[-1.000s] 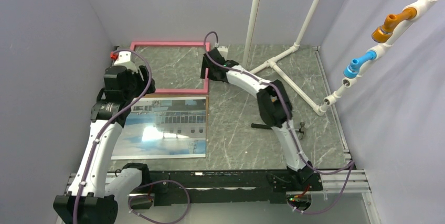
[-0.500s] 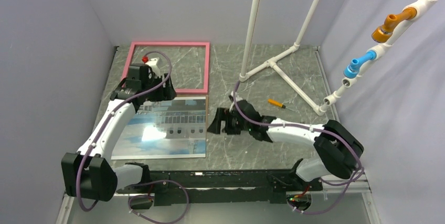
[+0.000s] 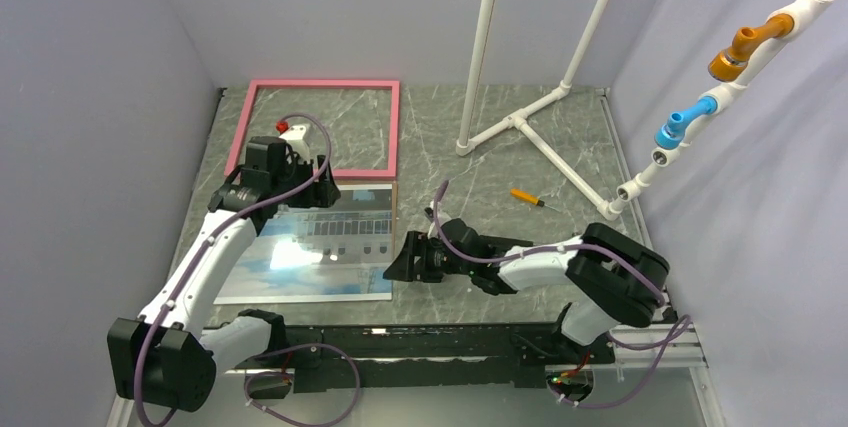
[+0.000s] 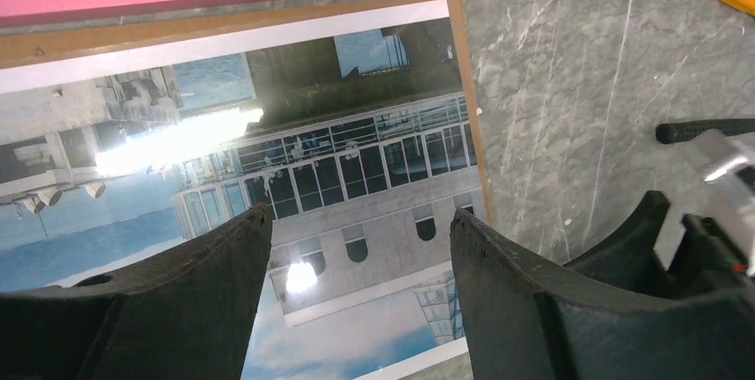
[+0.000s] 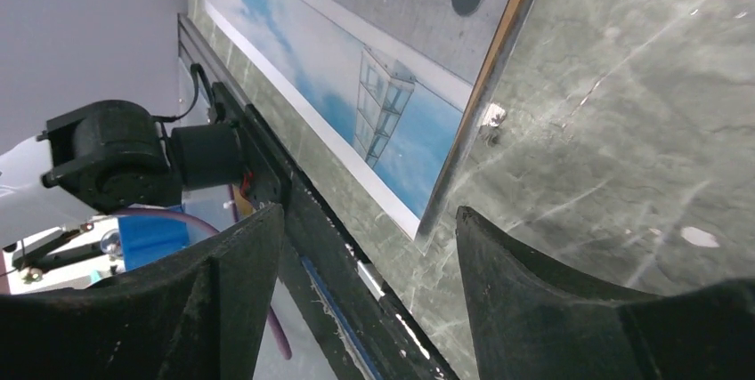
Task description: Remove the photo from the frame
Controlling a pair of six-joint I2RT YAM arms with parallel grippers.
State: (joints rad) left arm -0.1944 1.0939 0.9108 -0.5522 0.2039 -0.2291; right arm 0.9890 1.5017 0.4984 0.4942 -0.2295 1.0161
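Step, as judged: extraction nearly done.
- Large glossy building-and-sky photo print (image 3: 310, 252): on thin brown backing board (image 4: 463, 86), near left of grey marble table (image 3: 480, 147), just beside the empty thin pink rectangular frame (image 3: 320, 84).
- Left gripper (image 4: 356, 229): above the print, jaws spread, empty.
- Right gripper (image 5: 369, 220): at the board's right edge, jaws spread, empty.
- Next move, as judged: pinch the print's edge alone.
- Writing: none legible.

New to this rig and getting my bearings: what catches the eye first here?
The large building photo lies flat at the near left of the table on a brown backing board, already out of the empty pink frame just beyond it. The left fingers hover open over the photo's far edge, and the right fingers hover open beside its right edge.
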